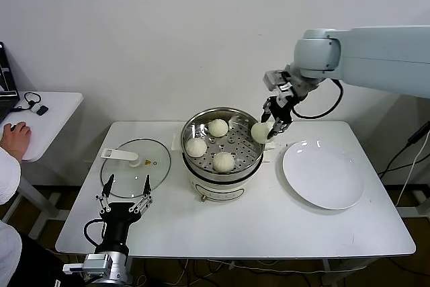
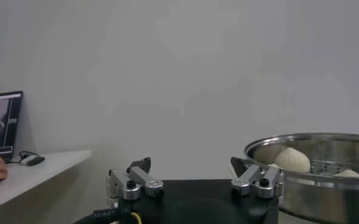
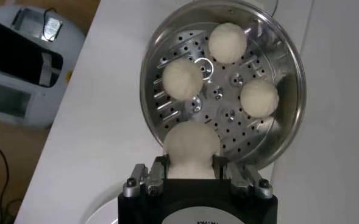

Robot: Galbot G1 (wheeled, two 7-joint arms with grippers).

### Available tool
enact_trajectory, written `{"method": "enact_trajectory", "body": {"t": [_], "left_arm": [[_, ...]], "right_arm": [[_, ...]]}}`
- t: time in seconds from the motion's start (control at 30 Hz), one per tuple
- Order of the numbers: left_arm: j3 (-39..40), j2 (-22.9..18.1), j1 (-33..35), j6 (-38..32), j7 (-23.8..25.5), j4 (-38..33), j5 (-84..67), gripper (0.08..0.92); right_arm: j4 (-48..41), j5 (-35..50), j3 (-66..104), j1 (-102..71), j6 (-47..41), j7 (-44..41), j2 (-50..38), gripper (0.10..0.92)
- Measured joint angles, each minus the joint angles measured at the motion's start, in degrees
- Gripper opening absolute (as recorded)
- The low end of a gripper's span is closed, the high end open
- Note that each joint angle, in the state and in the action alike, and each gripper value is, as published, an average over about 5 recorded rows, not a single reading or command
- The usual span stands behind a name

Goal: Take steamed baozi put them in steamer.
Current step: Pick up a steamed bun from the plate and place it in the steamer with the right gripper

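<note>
Right gripper (image 1: 272,128), jaws clenched on the sides of a soft, light cream-white dough bun (image 1: 261,132), above the right rim of the shiny steel steamer (image 1: 250,171); left gripper (image 1: 125,198) idle, jaws released.

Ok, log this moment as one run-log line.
right gripper: shut on fourth baozi, above steamer rim | in steamer: three baozi | left gripper: open, parked | plate: empty

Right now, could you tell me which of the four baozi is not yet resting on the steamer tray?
The baozi held in the right gripper above the steamer rim; the other three lie on the tray.
</note>
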Motion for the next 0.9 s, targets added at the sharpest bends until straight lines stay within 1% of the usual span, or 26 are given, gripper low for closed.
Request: {"method": "enact_trajectory", "body": {"t": [0.37, 0.6, 0.9], "left_arm": [[-0.6, -0.6, -0.3, 0.2, 0.2, 0.0, -0.1, 0.823], [-0.9, -0.7, -0.8, 0.4, 0.2, 0.6, -0.2, 0.823], [-1.0, -0.7, -1.7, 0.5, 0.3, 1.4, -0.3, 0.823]], "right_arm": [[-9.2, -2.3, 6.1, -11.1, -1.5, 1.3, 5.2, 0.521], [-13.7, -4.1, 8.6, -16.4, -1.6, 1.3, 6.5, 0.534], [-16.9, -6.1, 10.7, -20.8, -1.7, 1.3, 6.9, 0.586]]}}
